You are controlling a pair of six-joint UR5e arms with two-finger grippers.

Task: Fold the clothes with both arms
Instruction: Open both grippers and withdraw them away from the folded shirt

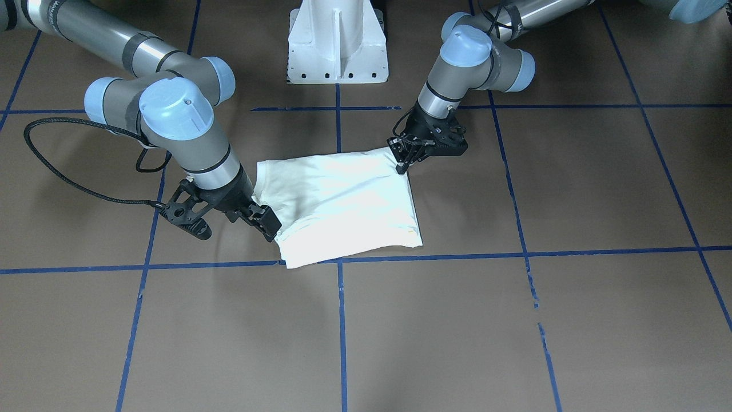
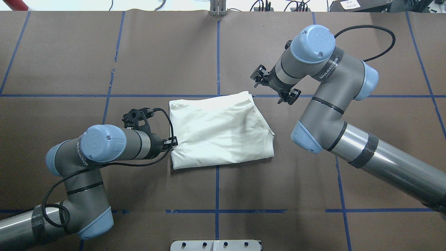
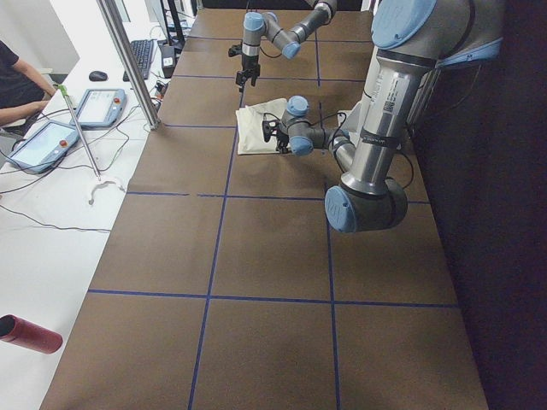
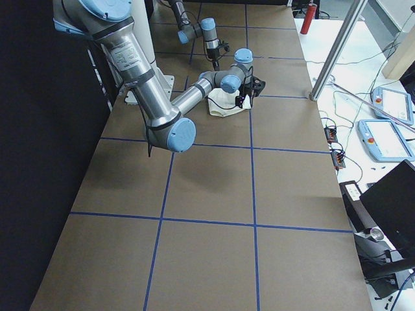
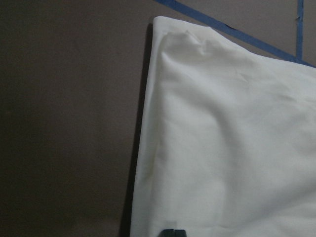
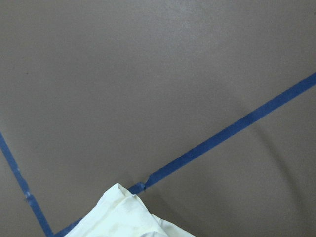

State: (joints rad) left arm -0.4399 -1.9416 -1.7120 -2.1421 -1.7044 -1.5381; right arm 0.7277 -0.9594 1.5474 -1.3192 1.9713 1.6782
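Observation:
A white folded garment (image 1: 343, 206) lies flat near the table's middle; it also shows in the overhead view (image 2: 219, 129). My left gripper (image 1: 402, 167) has its fingers drawn to a point at the garment's near corner, low over its edge (image 2: 173, 142). One dark fingertip (image 5: 172, 232) rests at the cloth (image 5: 222, 148) in the left wrist view. My right gripper (image 1: 270, 230) sits at the opposite edge, near the far corner. Its jaws stand open, and the overhead view shows them. The right wrist view shows mostly bare table and tape, with that corner (image 6: 128, 217) at the bottom.
The white pedestal base (image 1: 337, 46) stands at the robot's side of the brown table. Blue tape lines (image 2: 217, 52) grid the surface. Beyond the far edge a metal post (image 3: 128, 60) and tablets (image 3: 102, 107) stand on a white desk.

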